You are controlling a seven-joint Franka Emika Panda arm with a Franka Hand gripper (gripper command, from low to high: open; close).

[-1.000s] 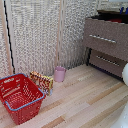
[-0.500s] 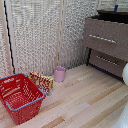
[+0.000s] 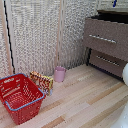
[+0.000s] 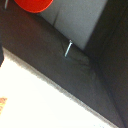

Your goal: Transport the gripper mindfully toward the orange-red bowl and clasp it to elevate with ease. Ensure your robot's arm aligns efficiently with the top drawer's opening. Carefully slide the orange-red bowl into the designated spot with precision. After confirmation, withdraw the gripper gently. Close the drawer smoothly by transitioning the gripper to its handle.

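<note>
Pale wooden floor (image 3: 85, 100) fronts the wide grey-brown top drawer (image 3: 106, 37). Its dark interior fills the wrist view, the glossy orange-red bowl (image 4: 33, 4) at one edge; the pincer is open.

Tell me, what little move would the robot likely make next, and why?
Probably a small move back from the top drawer after letting go. The wrist view shows only an edge of the orange-red bowl above the drawer's dark inside. The gripper is open and no longer holds it.
</note>
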